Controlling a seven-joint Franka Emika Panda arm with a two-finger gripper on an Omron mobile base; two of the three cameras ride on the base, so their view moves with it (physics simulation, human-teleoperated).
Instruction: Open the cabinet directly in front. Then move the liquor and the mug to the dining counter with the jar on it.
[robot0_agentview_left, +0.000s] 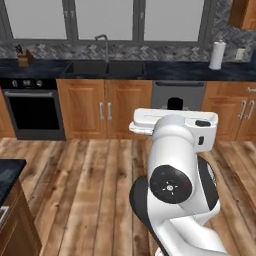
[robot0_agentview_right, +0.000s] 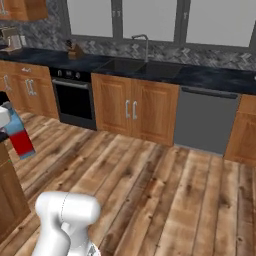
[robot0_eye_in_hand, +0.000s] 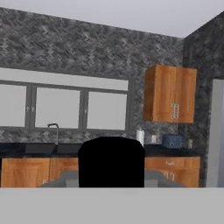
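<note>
My gripper (robot0_agentview_right: 4, 120) is shut on the liquor (robot0_agentview_right: 19, 136), a small bottle with a blue upper body and a red lower band, tilted at the left edge of the right base view. Its black cap (robot0_agentview_left: 175, 104) pokes up behind my white hand in the left base view. In the hand view the black cap (robot0_eye_in_hand: 111, 162) stands close at bottom centre and hides the fingertips. A corner of the dining counter (robot0_agentview_left: 9, 170), black top over brown wood, lies at the lower left, beside the bottle. The mug and the task's cabinet are out of view.
Ahead runs a black kitchen counter with a sink (robot0_agentview_left: 105, 67), an oven (robot0_agentview_left: 34, 107), a dishwasher (robot0_agentview_right: 207, 120) and low wooden cabinets (robot0_agentview_left: 105, 107). A paper towel roll (robot0_agentview_left: 217, 55) stands at its right. A shut wooden wall cabinet (robot0_eye_in_hand: 170, 94) hangs high. Wooden floor (robot0_agentview_right: 165, 200) lies between.
</note>
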